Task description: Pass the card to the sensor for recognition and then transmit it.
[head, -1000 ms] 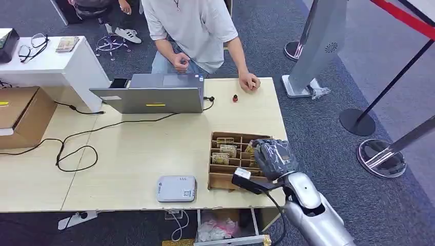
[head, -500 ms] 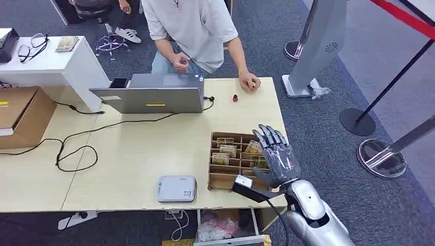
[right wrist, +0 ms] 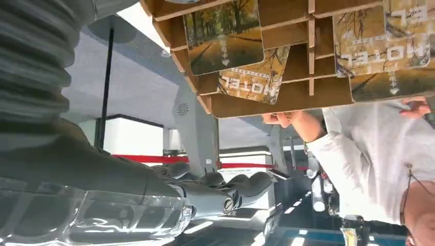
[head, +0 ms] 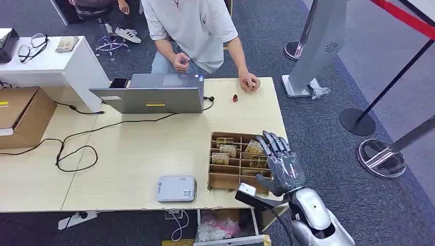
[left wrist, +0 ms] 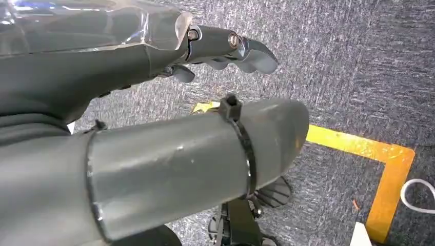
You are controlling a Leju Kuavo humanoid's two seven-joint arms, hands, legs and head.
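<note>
A brown cardboard divider box (head: 224, 180) sits on the table's near right part, holding several hotel cards (head: 221, 158) in its slots. My right hand (head: 281, 164) hovers at the box's right side with fingers spread and nothing in it. From the right wrist view, the cards (right wrist: 224, 36) stand in their slots beyond the hand (right wrist: 205, 192). The grey card sensor (head: 176, 188) lies flat near the table's front edge, left of the box. My left hand (left wrist: 154, 46) hangs over the carpet, its fingers stretched out and holding nothing.
A person in a white shirt sits behind the table, one hand (head: 250, 82) resting on it. A grey laptop (head: 154, 97), a small red object (head: 235, 98) and black cables (head: 77, 151) lie further back. A cardboard carton (head: 20, 115) is at the left, stanchion bases (head: 382, 158) at the right.
My right hand was curled over the box's right slots; its fingers have spread and it has drawn back a little toward the table's near right corner.
</note>
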